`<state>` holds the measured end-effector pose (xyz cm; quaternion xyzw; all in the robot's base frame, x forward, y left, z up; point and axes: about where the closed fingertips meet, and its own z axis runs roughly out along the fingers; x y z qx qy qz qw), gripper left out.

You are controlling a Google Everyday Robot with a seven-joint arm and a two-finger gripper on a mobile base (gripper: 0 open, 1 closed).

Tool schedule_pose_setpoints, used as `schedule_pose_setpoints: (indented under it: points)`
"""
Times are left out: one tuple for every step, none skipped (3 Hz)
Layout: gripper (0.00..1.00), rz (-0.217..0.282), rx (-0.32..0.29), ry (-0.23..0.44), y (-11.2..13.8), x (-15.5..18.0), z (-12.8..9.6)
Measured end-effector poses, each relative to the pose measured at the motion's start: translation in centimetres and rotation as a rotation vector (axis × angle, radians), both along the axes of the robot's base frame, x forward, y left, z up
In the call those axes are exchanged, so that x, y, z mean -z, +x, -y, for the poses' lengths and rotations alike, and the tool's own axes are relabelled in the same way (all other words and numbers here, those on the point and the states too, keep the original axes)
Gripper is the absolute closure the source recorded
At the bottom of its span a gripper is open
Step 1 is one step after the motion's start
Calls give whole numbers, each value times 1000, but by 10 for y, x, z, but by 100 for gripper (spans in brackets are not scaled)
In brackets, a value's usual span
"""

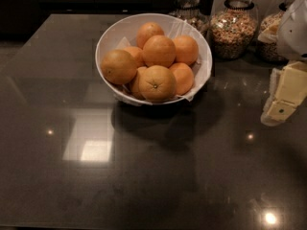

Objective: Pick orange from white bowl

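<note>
Countertop: tool right of orange.

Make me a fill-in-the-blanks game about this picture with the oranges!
1. The orange with the dark stem dot lies in a bowl coloured ____.
2. The glass jars stand ____ the bowl.
3. The gripper hangs near the picture's ____ edge, away from the bowl.
Missing words: white; behind; right.
</note>
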<state>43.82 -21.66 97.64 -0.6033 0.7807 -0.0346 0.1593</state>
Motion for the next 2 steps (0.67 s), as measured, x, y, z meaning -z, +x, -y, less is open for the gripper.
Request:
schedule_pose_setpoints:
  points:
    - [0,6,2,1,0,-1,-1]
    - [0,35,21,40,2,9,-14]
